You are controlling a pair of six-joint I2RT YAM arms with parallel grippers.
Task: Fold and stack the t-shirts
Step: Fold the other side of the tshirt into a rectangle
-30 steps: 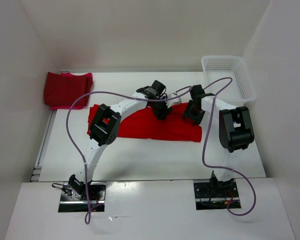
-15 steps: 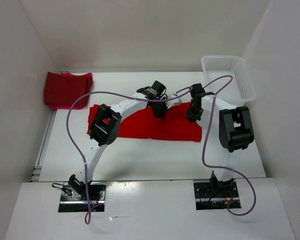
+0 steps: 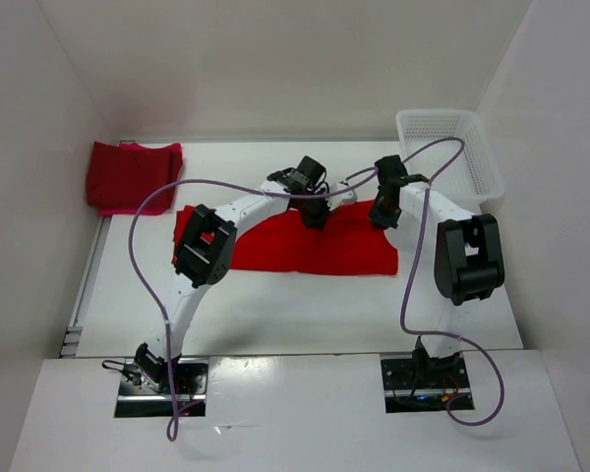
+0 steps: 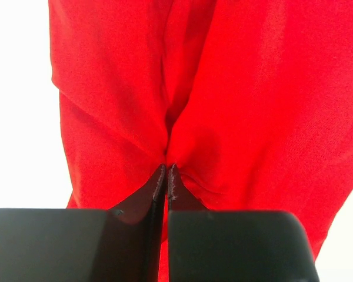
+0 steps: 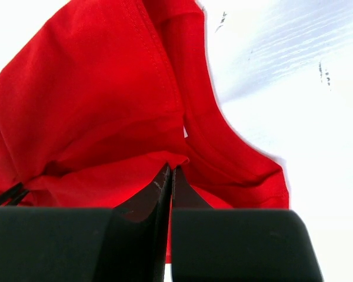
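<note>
1. Two holds: the left gripper (image 3: 315, 218) and right gripper (image 3: 382, 214) are each clamped on the bright red t-shirt (image 3: 275, 251) lying on the desk (image 3: 305, 305).
2. The right gripper has just drawn rearward with the cloth, so a fold looks begun.

The white bench (image 3: 305, 305) carries a bright red t-shirt (image 3: 275, 251) spread wide across its middle. A folded darker red t-shirt (image 3: 128, 179) lies at the far left corner, a pinkish edge (image 3: 141, 146) showing along its far side. A white mesh basket (image 3: 486, 167) sits at the far right corner.
</note>
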